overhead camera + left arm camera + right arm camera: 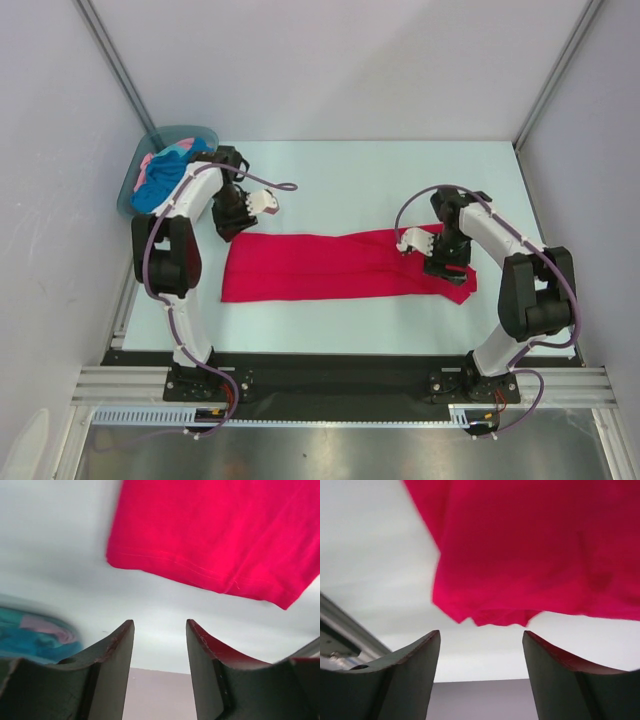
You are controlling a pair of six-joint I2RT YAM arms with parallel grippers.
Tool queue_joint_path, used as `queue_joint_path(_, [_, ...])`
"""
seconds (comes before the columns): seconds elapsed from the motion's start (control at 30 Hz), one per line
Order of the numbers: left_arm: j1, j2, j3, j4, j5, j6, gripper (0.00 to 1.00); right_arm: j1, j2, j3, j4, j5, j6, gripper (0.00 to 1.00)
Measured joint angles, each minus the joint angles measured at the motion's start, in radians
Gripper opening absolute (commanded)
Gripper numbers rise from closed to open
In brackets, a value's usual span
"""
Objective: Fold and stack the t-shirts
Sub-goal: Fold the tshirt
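Observation:
A crimson-red t-shirt [330, 267] lies flat on the table as a long folded band; its hem [215, 535] fills the top of the left wrist view and its other end [530, 555] the top of the right wrist view. My left gripper [268, 201] hovers just past the shirt's upper left corner, open, with nothing between its fingers [112, 655]. Over the shirt's right end my right gripper [410, 240] is also open and empty. A turquoise-blue t-shirt [160, 185] and a pale pink one [152, 162] lie crumpled in the tub at the back left.
The grey-teal plastic tub [185, 132] stands at the table's back left corner, and its contents show blurred at the left wrist view's left edge [35, 640]. Grey walls with metal frame posts close in the table [350, 180] on three sides.

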Motion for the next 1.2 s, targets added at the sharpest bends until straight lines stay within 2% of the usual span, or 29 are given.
queue_joint_path(0.07, [0.000,0.000,0.026,0.006,0.015,-0.009,0.48,-0.011,0.000,0.028,0.038,-0.003,0.013,0.35])
queue_joint_path(0.1, [-0.002,0.000,0.032,0.015,0.022,-0.018,0.40,-0.016,0.001,0.045,0.064,-0.006,0.026,0.23])
queue_joint_path(0.13, [-0.003,0.001,0.033,0.025,0.026,-0.027,0.22,-0.021,0.005,0.063,0.093,-0.011,0.047,0.03])
queue_joint_path(0.17, [-0.005,0.003,0.034,0.034,0.031,-0.037,0.11,-0.026,0.012,0.079,0.118,-0.016,0.063,0.00])
queue_joint_path(0.2, [-0.009,0.009,0.034,0.043,0.039,-0.042,0.01,-0.031,0.026,0.102,0.151,-0.020,0.087,0.00])
queue_joint_path(0.23, [-0.014,0.016,0.034,0.050,0.042,-0.049,0.00,-0.035,0.046,0.126,0.186,-0.022,0.111,0.00])
queue_joint_path(0.4, [-0.056,0.084,0.034,0.089,0.055,-0.064,0.00,-0.041,0.166,0.212,0.338,-0.032,0.182,0.00])
queue_joint_path(0.6, [-0.087,0.124,0.035,0.109,0.073,-0.079,0.00,-0.039,0.278,0.295,0.398,-0.041,0.215,0.00])
queue_joint_path(1.2, [-0.090,0.126,0.074,0.069,0.063,-0.079,0.00,-0.052,0.349,0.334,0.443,-0.044,0.240,0.00])
